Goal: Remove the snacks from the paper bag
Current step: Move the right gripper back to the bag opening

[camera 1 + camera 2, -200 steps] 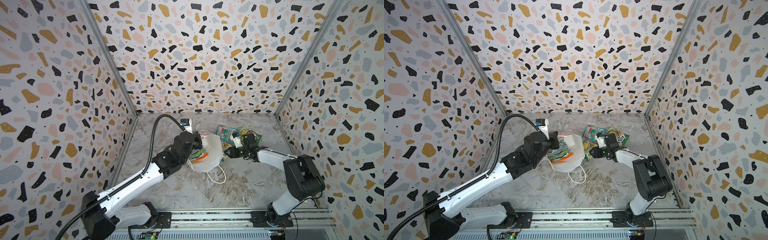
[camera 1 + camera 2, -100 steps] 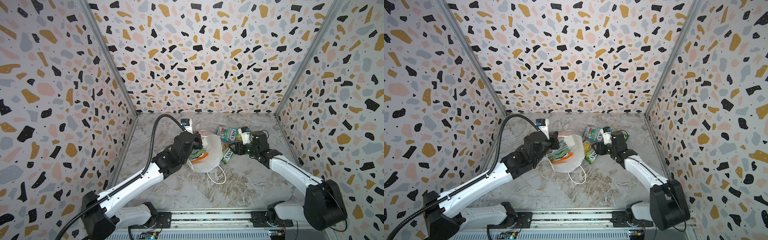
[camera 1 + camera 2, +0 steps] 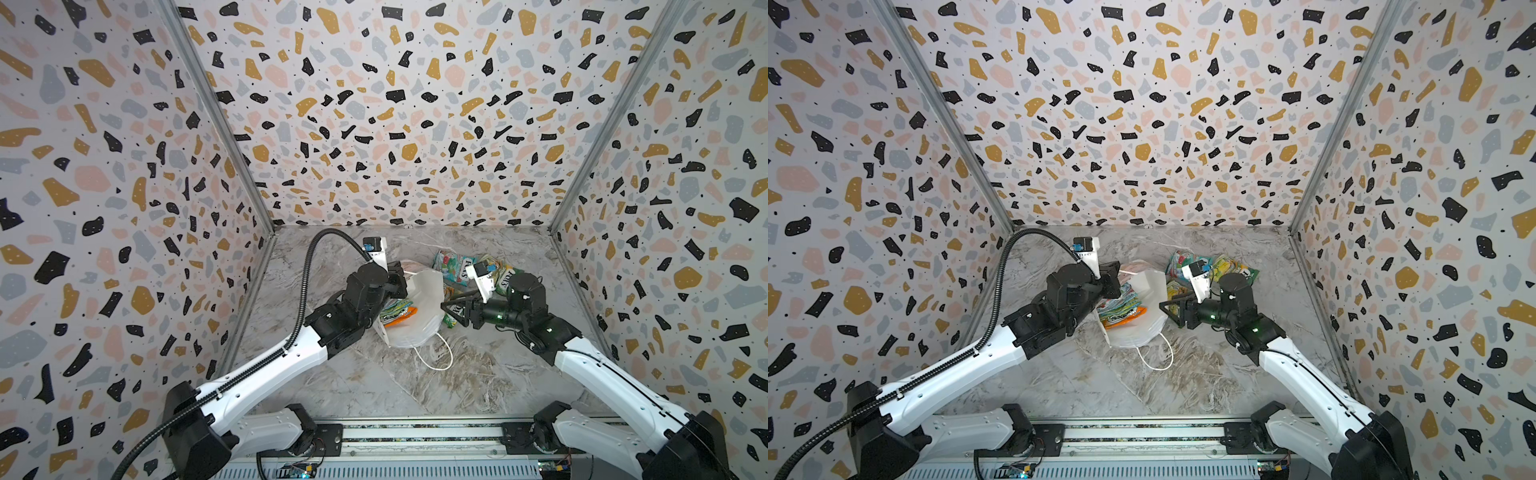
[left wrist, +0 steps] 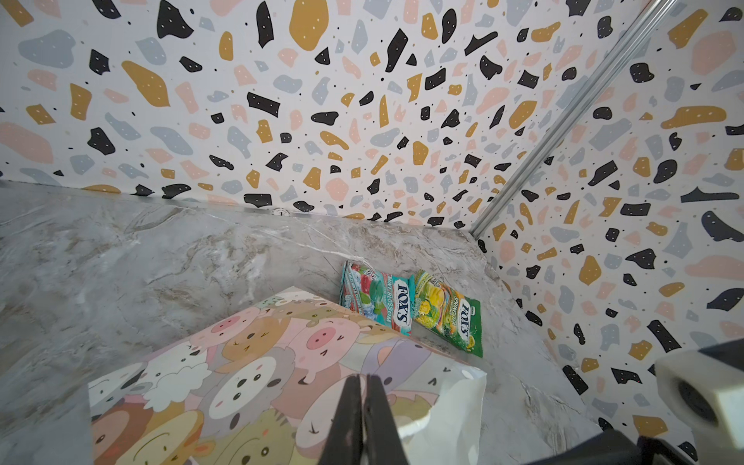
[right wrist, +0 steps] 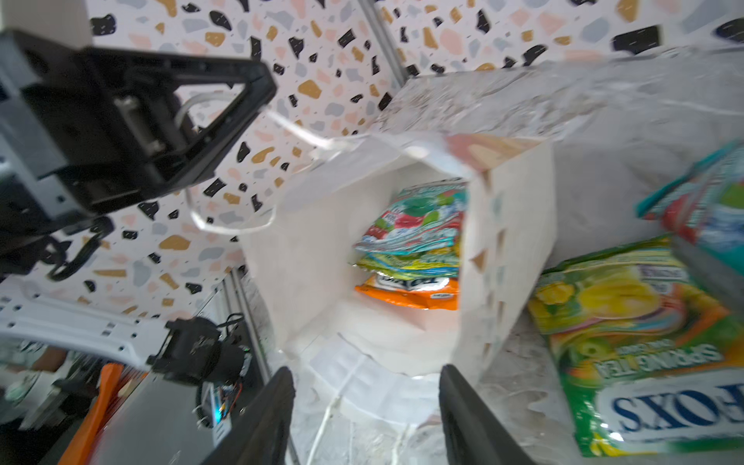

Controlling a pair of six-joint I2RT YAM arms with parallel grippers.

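Jaws of my right gripper (image 5: 362, 414) stand about half open and hold nothing. They point straight into the mouth of the bag (image 5: 306, 257), just short of its rim. Jaws of my left gripper (image 4: 364, 380) are pressed fully together. In the right wrist view they appear to pinch one white cord handle (image 5: 298, 131), lifting the upper wall so the mouth gapes.

Bag position: on its side near the middle of the tabletop (image 3: 478, 386), mouth toward the right edge. It has a cartoon animal print outside and is plain white inside. Its second handle (image 3: 436, 369) trails loose toward the front edge.

Inside the bag, three snacks lie stacked face to face: a teal-red packet (image 5: 418, 217), a green-yellow packet (image 5: 406, 263) and an orange packet (image 5: 410, 292). Outside, toward the back right corner, lie a second teal-red packet (image 4: 378, 298) and a second green-yellow packet (image 4: 451, 318) just beside it. A third green-yellow packet (image 5: 636, 322) lies next to the bag's mouth.

By my reckoning half are out, and the step in hand is reaching in for the next. To do it well I would leave the left pinch firm and steer the right fingers clear of the paper rim. I would close on a single packet's crimped edge, since glossy film may slip. Then I would draw it straight out so the light bag does not drag along.
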